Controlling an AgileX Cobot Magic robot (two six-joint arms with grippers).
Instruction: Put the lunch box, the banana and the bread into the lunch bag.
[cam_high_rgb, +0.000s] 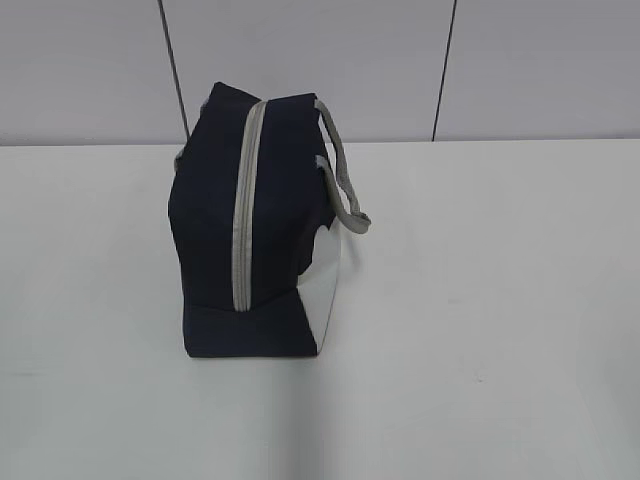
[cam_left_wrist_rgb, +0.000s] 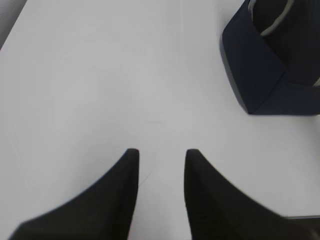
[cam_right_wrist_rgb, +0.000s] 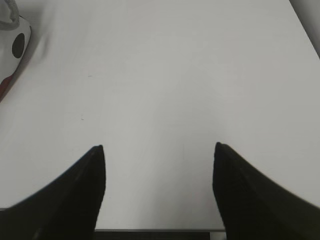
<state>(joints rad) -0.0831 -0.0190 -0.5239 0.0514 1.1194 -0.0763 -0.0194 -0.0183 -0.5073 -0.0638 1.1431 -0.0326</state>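
we only get a corner of the lunch bag (cam_left_wrist_rgb: 265, 75) in the left wrist view, cut by the edge; right wrist view clips a white patterned thing (cam_right_wrist_rgb: 12, 45) top left, can't tell what.

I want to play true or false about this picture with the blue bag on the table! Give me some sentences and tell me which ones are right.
1. The lunch bag has its grey zipper closed. True.
2. A banana lies on the table beside the bag. False: no banana shows in any view.
3. The left gripper holds the bag. False: its fingers are apart over bare table, holding nothing.
4. The right gripper is open and empty. True.
5. The bag has a grey strap handle. True.
6. The bag is red. False: it is dark navy with white side panels.
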